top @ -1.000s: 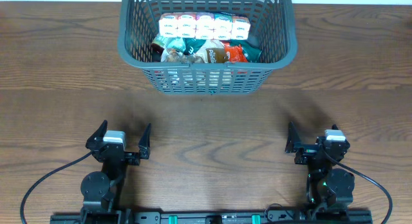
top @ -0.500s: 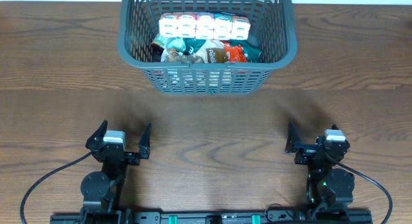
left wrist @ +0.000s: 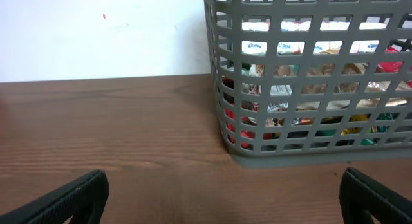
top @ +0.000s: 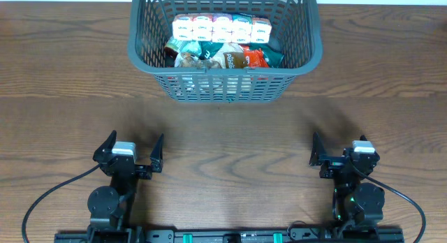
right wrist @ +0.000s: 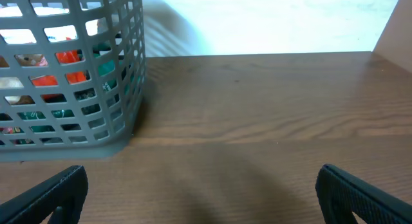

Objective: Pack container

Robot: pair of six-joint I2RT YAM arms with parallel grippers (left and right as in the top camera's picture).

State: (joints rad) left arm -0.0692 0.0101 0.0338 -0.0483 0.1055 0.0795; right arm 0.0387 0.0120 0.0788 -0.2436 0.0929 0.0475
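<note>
Finding the container (top: 223, 88) sitting at twelve o'clock on the counter (top: 70, 131), close to the far edge and well apart from both arms, probably leaving the near half free for reaching. Carrying a row of white cartons (top: 220, 26) along its far wall and a jumble of snack packets (top: 223, 58) just in front of them, all lying low inside, with nothing poking over the rim. Resting the left tool (top: 135, 142) at seven o'clock and the right tool (top: 341, 146) at five o'clock, each with jaws spread wide, gripping nothing and pointing toward twelve o'clock. Seeing nothing loose on the counter between the tools and the container, so judging the packing as done or nearly done. Reading both tools as parked low and back, likely for being out of the way.
</note>
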